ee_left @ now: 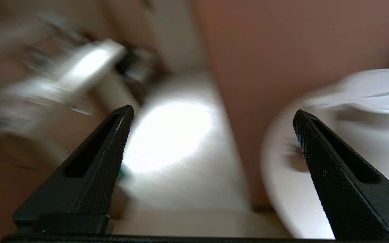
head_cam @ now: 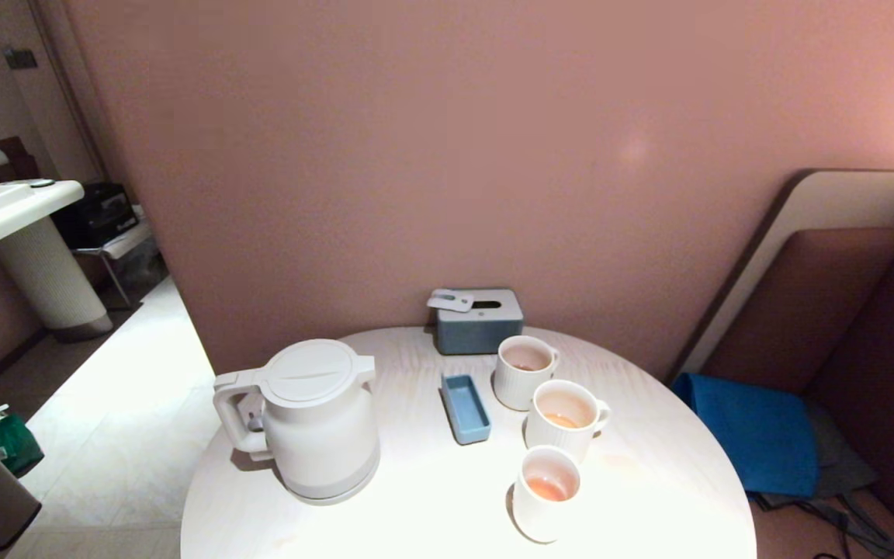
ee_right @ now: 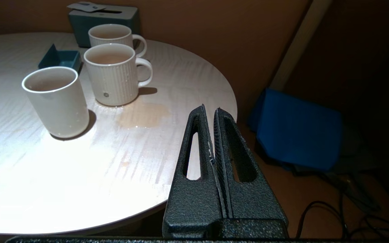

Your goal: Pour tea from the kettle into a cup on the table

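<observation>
The white kettle (head_cam: 315, 419) stands upright on the left part of the round pale table (head_cam: 416, 497), lid shut, its loop handle toward the table's left edge. Three white cups stand in a row on the right: a near smooth cup (head_cam: 546, 493), a middle ribbed cup (head_cam: 565, 419) and a far ribbed cup (head_cam: 523, 371). Each holds a little pale orange tea (head_cam: 548, 487). Neither gripper shows in the head view. My left gripper (ee_left: 213, 113) is open off the table's left side, with the kettle (ee_left: 377, 91) beside it. My right gripper (ee_right: 209, 108) is shut and empty by the table's right edge (ee_right: 214, 84).
A small blue tray (head_cam: 466, 407) lies between kettle and cups. A grey-blue tissue box (head_cam: 478, 320) stands at the back by the wall. A pale tea puddle (ee_right: 144, 114) lies beside the middle cup (ee_right: 113, 74). A blue cloth (head_cam: 750, 427) lies right of the table.
</observation>
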Robot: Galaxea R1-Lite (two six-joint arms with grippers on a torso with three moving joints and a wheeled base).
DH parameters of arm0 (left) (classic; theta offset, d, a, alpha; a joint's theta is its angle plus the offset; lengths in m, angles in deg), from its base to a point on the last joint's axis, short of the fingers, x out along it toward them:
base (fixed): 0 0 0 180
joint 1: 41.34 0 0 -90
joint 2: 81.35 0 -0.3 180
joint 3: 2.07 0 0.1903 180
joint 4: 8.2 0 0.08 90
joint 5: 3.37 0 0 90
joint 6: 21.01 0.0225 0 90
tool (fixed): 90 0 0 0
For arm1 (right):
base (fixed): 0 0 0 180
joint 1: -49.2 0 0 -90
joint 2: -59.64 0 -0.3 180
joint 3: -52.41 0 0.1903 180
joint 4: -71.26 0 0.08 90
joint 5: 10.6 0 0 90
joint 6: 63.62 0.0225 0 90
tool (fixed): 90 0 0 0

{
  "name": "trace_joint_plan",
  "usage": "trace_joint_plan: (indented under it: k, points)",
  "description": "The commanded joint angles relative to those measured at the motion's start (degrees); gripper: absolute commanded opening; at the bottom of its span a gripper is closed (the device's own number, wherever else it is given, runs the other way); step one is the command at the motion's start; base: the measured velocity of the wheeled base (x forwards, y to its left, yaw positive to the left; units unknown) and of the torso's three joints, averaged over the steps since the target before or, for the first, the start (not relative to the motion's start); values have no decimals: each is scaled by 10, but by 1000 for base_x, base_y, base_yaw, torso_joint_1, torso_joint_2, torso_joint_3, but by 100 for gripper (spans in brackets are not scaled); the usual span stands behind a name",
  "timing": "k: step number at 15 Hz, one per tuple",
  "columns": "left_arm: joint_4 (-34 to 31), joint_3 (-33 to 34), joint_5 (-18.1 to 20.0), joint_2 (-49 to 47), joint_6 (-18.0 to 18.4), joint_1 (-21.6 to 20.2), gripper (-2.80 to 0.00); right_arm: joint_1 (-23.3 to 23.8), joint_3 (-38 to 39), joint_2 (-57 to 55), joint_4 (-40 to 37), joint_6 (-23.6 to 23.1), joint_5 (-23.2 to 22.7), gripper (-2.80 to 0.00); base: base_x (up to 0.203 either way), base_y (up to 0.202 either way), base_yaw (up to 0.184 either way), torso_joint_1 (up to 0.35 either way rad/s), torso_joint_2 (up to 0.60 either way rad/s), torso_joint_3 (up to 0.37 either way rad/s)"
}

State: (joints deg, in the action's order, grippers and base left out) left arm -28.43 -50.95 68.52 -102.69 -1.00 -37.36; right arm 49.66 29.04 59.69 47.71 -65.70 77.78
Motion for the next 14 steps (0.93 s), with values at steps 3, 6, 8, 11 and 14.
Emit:
trace_joint_plan:
  k: [3, 6, 8, 11, 14]
  points:
    - [8, 54, 18, 125, 26, -38, 0, 0, 0, 0, 0, 0, 0, -280, 0, 0, 0, 0, 0, 0]
    - [4, 149, 69, 191, -55, -41, 0, 0, 0, 0, 0, 0, 0, -280, 0, 0, 0, 0, 0, 0]
    - [-8, 199, 150, 211, -107, -41, 0, 0, 0, 0, 0, 0, 0, -280, 0, 0, 0, 0, 0, 0]
    - [-18, 255, 195, 213, -119, -42, 0, 0, 0, 0, 0, 0, 0, -280, 0, 0, 0, 0, 0, 0]
    - [-17, 255, 198, 212, -157, -42, 0, 1, 0, 0, 0, 0, 0, -280, 0, 0, 0, 0, 0, 0]
